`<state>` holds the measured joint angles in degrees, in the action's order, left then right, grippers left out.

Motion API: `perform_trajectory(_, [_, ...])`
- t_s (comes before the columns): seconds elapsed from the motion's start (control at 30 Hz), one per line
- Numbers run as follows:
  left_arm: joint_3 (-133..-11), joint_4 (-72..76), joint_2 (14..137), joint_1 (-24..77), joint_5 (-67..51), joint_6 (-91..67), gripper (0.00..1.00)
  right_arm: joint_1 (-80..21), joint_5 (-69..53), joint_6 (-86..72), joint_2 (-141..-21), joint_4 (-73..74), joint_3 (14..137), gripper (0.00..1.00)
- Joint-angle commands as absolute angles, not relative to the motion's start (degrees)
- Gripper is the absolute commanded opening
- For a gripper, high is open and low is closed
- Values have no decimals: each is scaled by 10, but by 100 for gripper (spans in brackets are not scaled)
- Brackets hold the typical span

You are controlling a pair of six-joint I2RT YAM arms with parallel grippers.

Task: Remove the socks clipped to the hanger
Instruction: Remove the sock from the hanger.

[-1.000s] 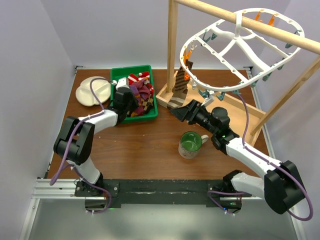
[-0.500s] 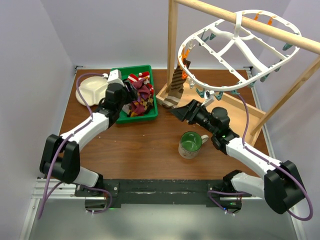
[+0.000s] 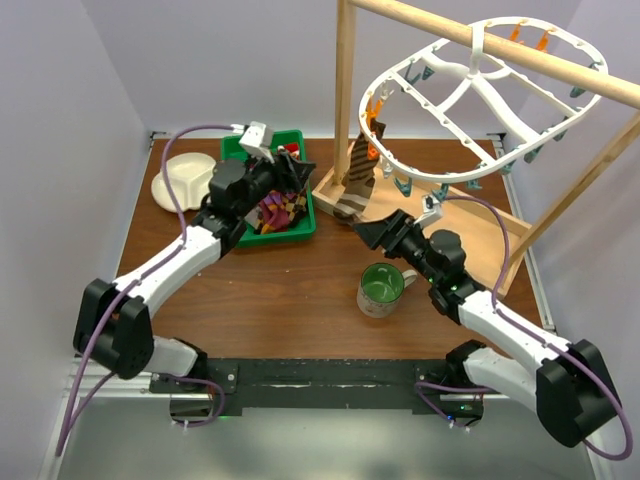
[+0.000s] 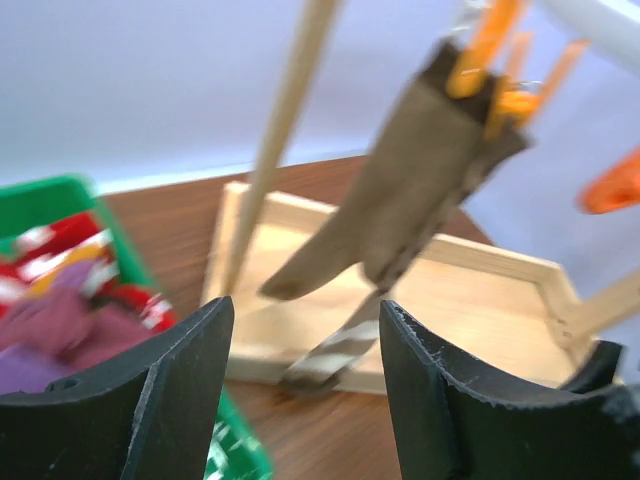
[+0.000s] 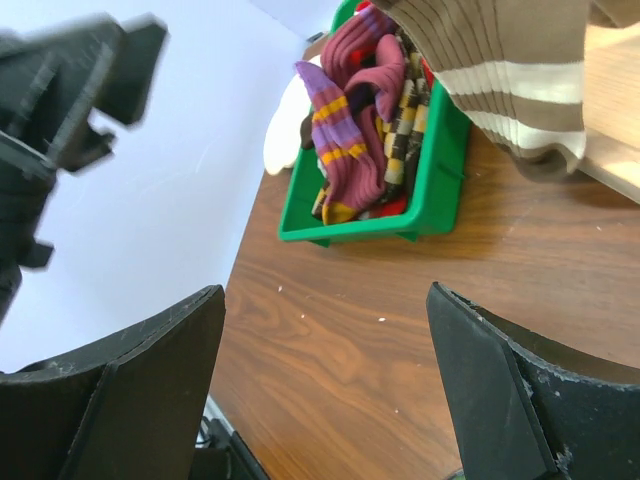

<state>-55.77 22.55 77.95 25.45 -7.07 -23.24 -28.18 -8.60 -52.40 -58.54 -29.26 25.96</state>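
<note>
The white oval hanger (image 3: 470, 95) hangs from a wooden pole. A brown sock with cream stripes (image 3: 356, 178) hangs from an orange clip (image 3: 372, 148) on its left rim; it also shows in the left wrist view (image 4: 400, 200) and the right wrist view (image 5: 510, 70). Several other socks (image 3: 280, 195) lie in a green bin (image 3: 300, 228), also in the right wrist view (image 5: 355, 110). My left gripper (image 3: 298, 170) is open and empty above the bin, facing the hanging sock (image 4: 305, 330). My right gripper (image 3: 372, 232) is open and empty just below the sock's toe (image 5: 325, 310).
A green mug (image 3: 381, 286) stands under the right arm. A white divided plate (image 3: 185, 178) lies at the back left. The wooden frame's post (image 3: 345, 90) and its base tray (image 3: 470, 215) stand right behind the sock.
My left gripper rose out of the green bin and swung right toward the hanging sock. My right gripper shifted slightly and stays open under the sock.
</note>
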Motion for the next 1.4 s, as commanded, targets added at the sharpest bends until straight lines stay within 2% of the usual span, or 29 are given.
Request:
perform_trajectory(0.0, [-638, 296, 833, 277, -177, -191, 65, -281, -43, -526, -550, -326, 243, 86])
perform_trajectory(0.33, [-732, 323, 931, 321, -221, -185, 62, -281, -7, -514, -483, -305, 225, 86])
perform_trajectory(0.6, [-769, 351, 978, 330, -192, -200, 53, -281, -1, -505, -454, -277, 231, 86])
perform_trajectory(0.8, [-777, 377, 996, 335, -154, -210, 31, -281, 11, -501, -447, -267, 241, 86])
perform_trajectory(0.9, [-777, 389, 991, 337, -156, -210, 13, -281, 12, -495, -445, -264, 243, 86])
perform_trajectory(0.93, [-773, 391, 988, 338, -154, -208, 3, -281, 12, -494, -443, -262, 245, 86])
perform_trajectory(0.97, [-772, 394, 984, 339, -153, -207, 0, -282, 12, -493, -439, -259, 245, 86])
perform_trajectory(1.2, [-732, 391, 906, 349, -128, -188, 0, -282, 16, -481, -409, -243, 248, 86])
perform_trajectory(1.37, [-713, 338, 833, 366, -72, -147, 0, -281, 18, -475, -392, -236, 249, 86])
